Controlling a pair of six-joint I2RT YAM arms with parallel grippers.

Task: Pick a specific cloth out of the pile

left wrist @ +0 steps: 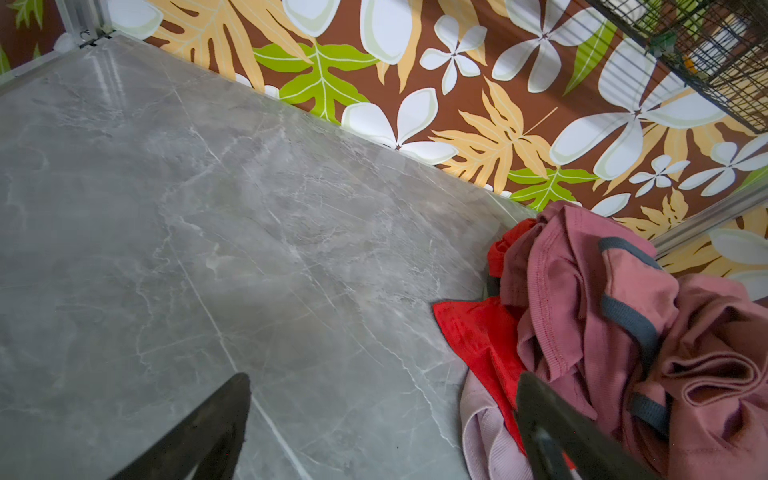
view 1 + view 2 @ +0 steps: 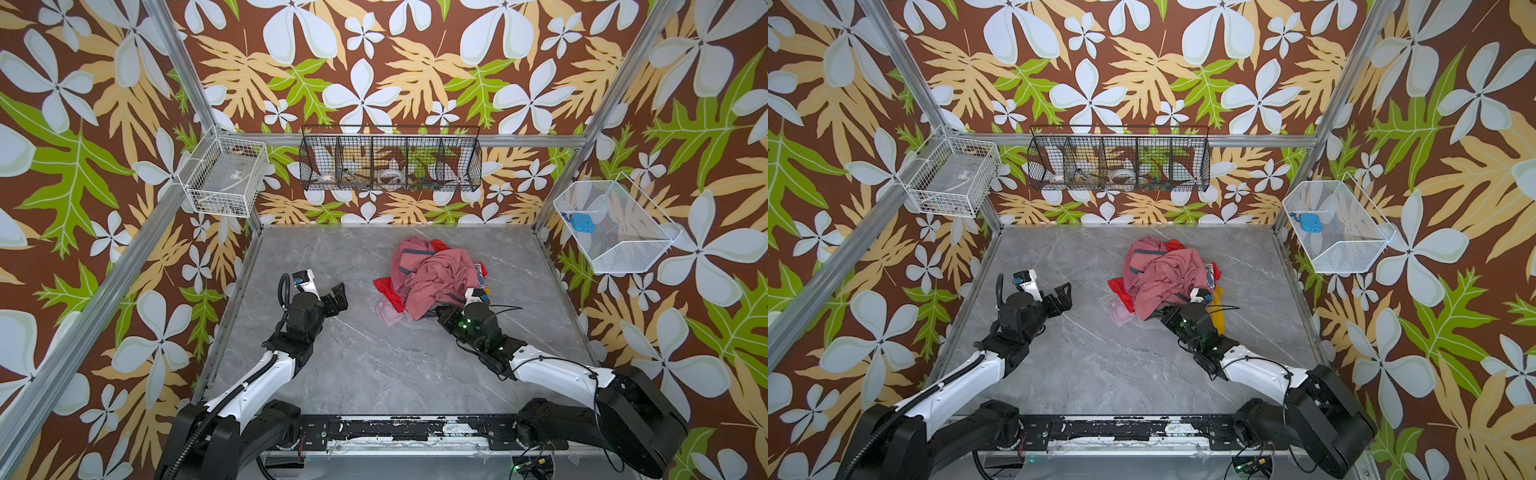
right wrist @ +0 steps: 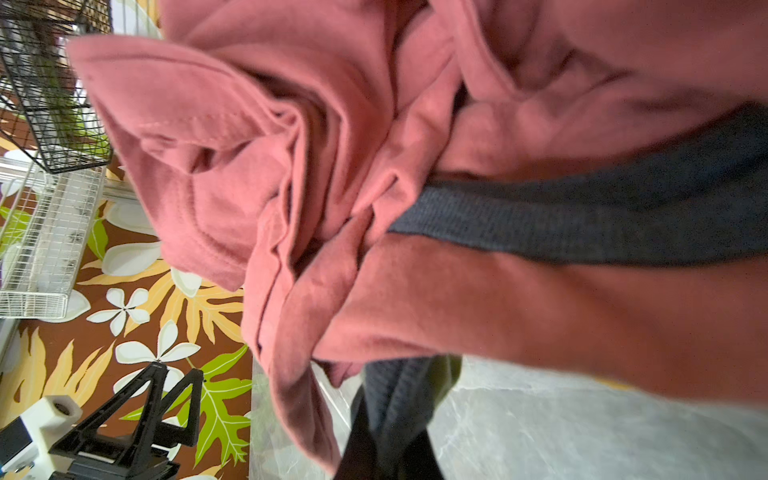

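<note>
Left arm: reaches forward over the table, the left gripper hanging above the grey slab. Its jaws are spread to full width with nothing between them. It stands well apart from the pile, which lies off to its right. In its wrist view the two fingers frame bare marble and the edge of a red cloth.

Right arm: stretched low from the near right, forearm angled toward the middle. The right gripper is tucked in under the near edge of the pile, and the dusty-pink garment drapes over and above it.

Right jaws: closed tight. The wrist view shows them pinched on a ribbed grey-blue band with a sliver of sage green beside it, which is the cloth (only that trim and sliver show, the rest is under pink).

Cloth position: at the pile's near bottom edge, low over the table, directly in the right jaws' bite. In both top views the pink garment hides most of it.
</note>
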